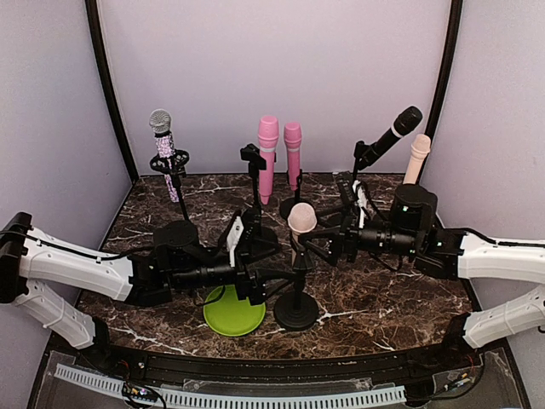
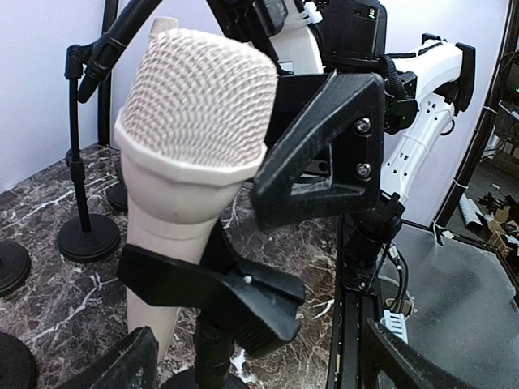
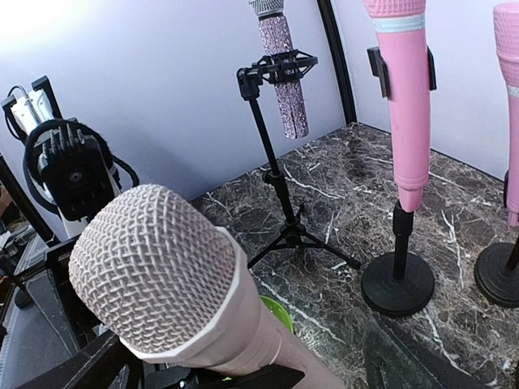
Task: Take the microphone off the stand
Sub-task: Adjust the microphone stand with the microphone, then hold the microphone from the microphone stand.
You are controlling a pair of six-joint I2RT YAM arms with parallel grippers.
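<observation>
**A:** Where is the microphone (image 1: 301,221)?

**B:** Seated in the clip (image 2: 212,293) of its stand (image 1: 295,312), mid-counter (image 1: 392,298). Head up, long axis near upright with a slight lean.

**A:** And the pincers?

**B:** Both spread wide, both holding nothing. The left pincer (image 1: 262,273) sits low, facing the stem under the clip. The right pincer (image 1: 332,241) is level with the handle, just beside it on the right. One of its fingers lies close to the mesh head.

**A:** Which arm is nearer?

**B:** The right, I judge, for the body. The left looks placed to steady the stem. The pull would need to run up along the axis, out of the clip.
</observation>
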